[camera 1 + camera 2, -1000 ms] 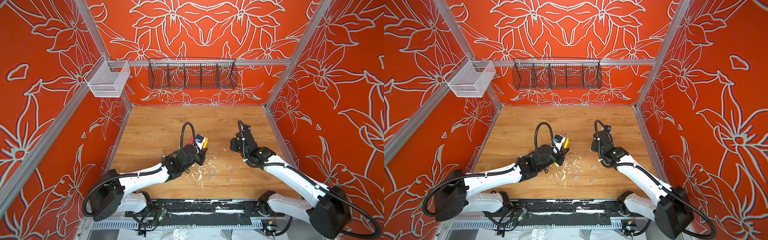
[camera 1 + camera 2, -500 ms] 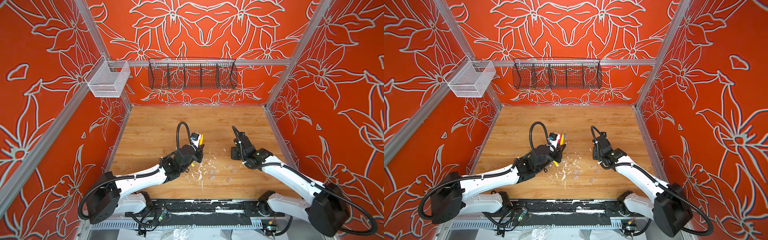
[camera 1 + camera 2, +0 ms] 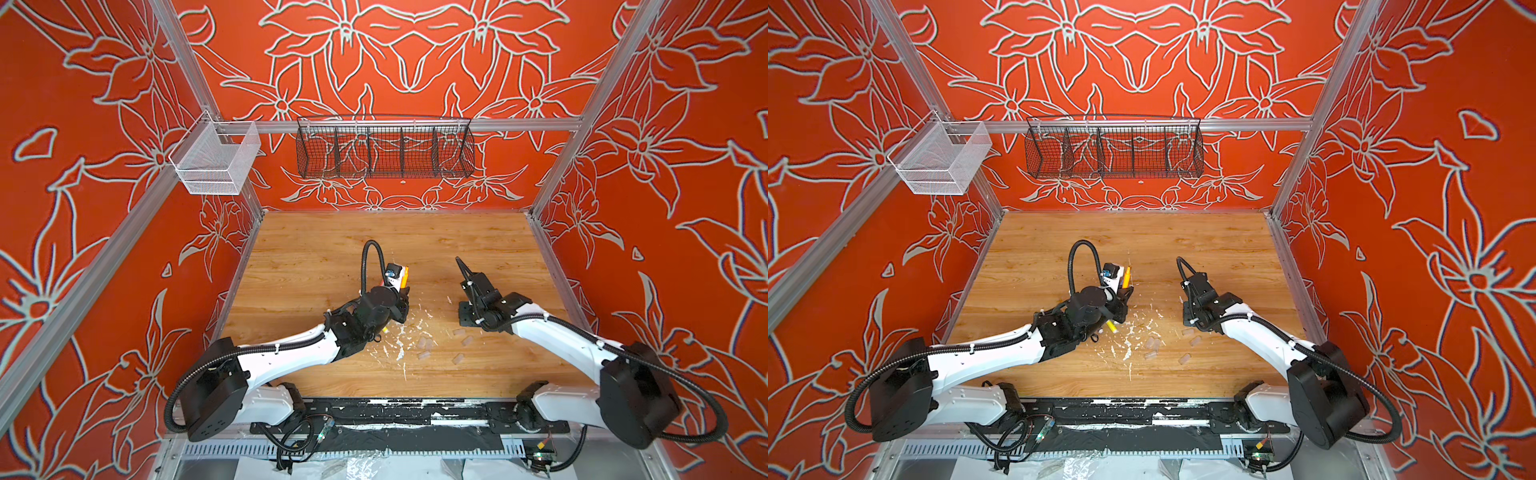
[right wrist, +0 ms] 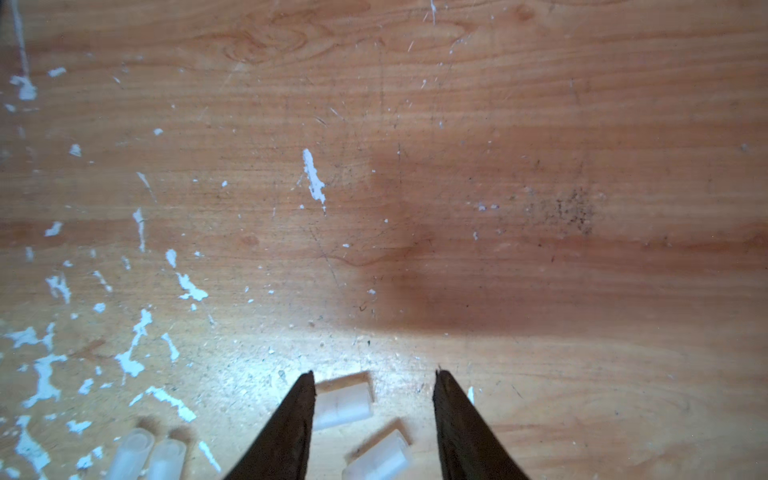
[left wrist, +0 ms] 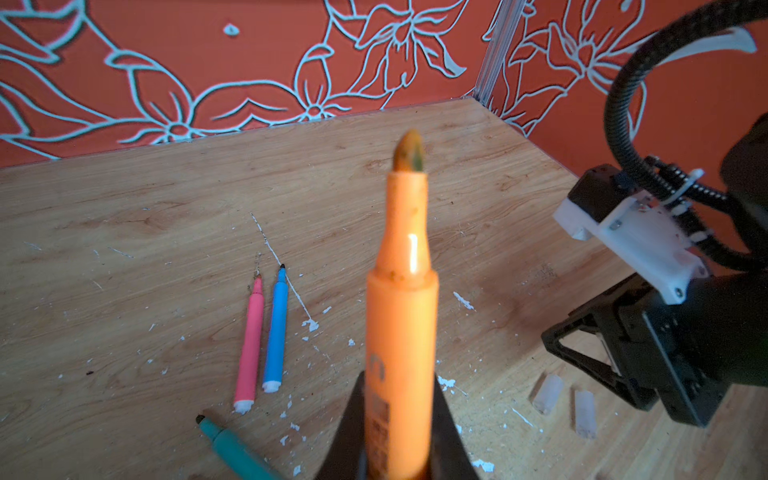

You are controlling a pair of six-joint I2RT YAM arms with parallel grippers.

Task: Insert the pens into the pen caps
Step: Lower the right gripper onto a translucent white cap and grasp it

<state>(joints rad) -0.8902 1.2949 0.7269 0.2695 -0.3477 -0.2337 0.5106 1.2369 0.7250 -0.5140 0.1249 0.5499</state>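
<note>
My left gripper [image 5: 398, 376] is shut on an orange pen [image 5: 401, 316], tip up and uncapped; in both top views the pen [image 3: 405, 276] [image 3: 1127, 276] sticks up from it. Pink [image 5: 249, 349], blue [image 5: 276, 332] and green [image 5: 232, 446] pens lie on the wood. A yellow pen [image 3: 1111, 327] shows under the left wrist. My right gripper [image 4: 375, 373] [image 3: 465, 312] is open, pointing down over two clear pen caps [image 4: 341, 405] [image 4: 380, 459] that lie between its fingers, untouched as far as I can tell. More caps [image 3: 424, 345] [image 3: 1184, 358] lie nearby.
White paint flecks [image 3: 399, 345] cover the wooden table [image 3: 332, 249] between the arms. A black wire basket [image 3: 384, 147] and a white mesh bin [image 3: 216, 160] hang on the back and left walls. Orange walls close in on three sides.
My right gripper has come down and toward the front, over the caps. My left gripper still holds the orange pen and has barely shifted.
</note>
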